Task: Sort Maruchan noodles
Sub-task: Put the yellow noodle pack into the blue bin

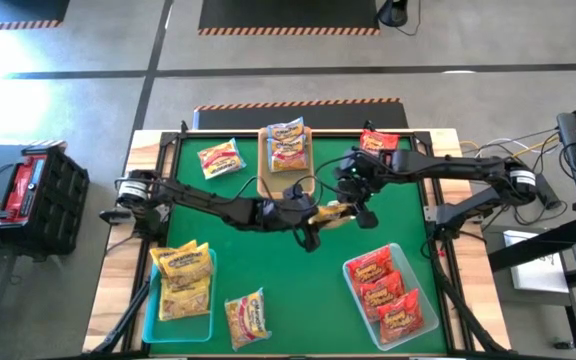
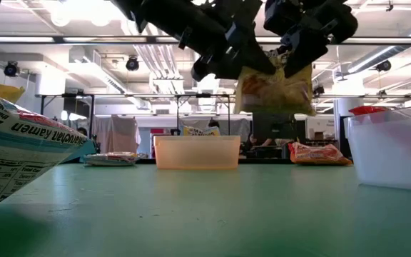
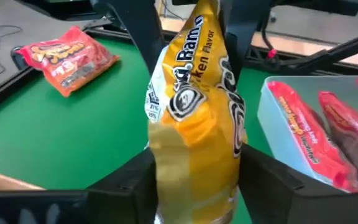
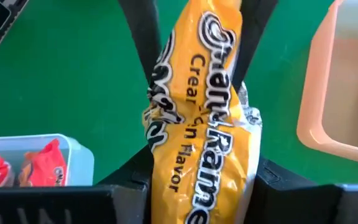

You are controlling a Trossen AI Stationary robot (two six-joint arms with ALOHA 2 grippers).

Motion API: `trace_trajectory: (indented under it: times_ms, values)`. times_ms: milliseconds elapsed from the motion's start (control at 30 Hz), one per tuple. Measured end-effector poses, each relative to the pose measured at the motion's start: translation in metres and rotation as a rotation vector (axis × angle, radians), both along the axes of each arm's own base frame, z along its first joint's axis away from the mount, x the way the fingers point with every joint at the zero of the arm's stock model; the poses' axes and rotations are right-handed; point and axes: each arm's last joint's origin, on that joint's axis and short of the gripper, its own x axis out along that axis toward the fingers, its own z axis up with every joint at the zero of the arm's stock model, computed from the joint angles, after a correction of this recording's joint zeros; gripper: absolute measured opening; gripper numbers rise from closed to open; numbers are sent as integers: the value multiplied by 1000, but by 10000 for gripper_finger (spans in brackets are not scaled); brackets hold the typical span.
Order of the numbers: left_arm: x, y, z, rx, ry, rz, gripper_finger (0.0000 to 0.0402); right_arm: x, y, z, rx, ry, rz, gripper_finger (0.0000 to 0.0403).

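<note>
Nearest the front edge of the table, a loose yellow packet (image 1: 247, 318) lies on the green mat, just beside the left teal tray (image 1: 150, 318), which already holds a stack of yellow packets (image 1: 182, 278). On the other side, the right teal tray (image 1: 352, 290) holds three red packets (image 1: 388, 293) laid in a row, so both colour piles look well started.

At mid-table both arms meet over one yellow packet (image 1: 330, 212), held up off the mat. The left gripper (image 3: 194, 186) has its fingers against the packet's sides at one end, and the right gripper (image 4: 197, 180) pinches the same packet from the opposite end; in the low view it hangs crumpled between the two. This reads as a handover, though which arm takes it I cannot tell; the left tray would be its likely home.

Farther back, the tan tray (image 1: 266, 178) carries two pale packets with pink print (image 1: 287, 146). A yellow packet (image 1: 219, 158) lies loose on the mat near the tray, and a red packet (image 1: 378, 141) lies loose near the far right corner.

My judgement: more than half is sorted; the held packet plus three loose ones are left
</note>
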Motion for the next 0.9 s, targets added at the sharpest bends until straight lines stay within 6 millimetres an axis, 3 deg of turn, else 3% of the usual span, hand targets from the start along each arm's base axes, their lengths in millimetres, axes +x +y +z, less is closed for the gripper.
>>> trace_trajectory:
  times_ms: [400,600,900]
  values:
    - [1,-1,1,-89,-14,-10,12,-12,3,15,-32,-52,15,142]
    - [-1,-1,-3,-129,-10,8,2,-20,4,17,-4,-10,-19,146]
    - [-22,-1,13,-184,131,-11,2,-48,4,36,-104,-21,-101,150]
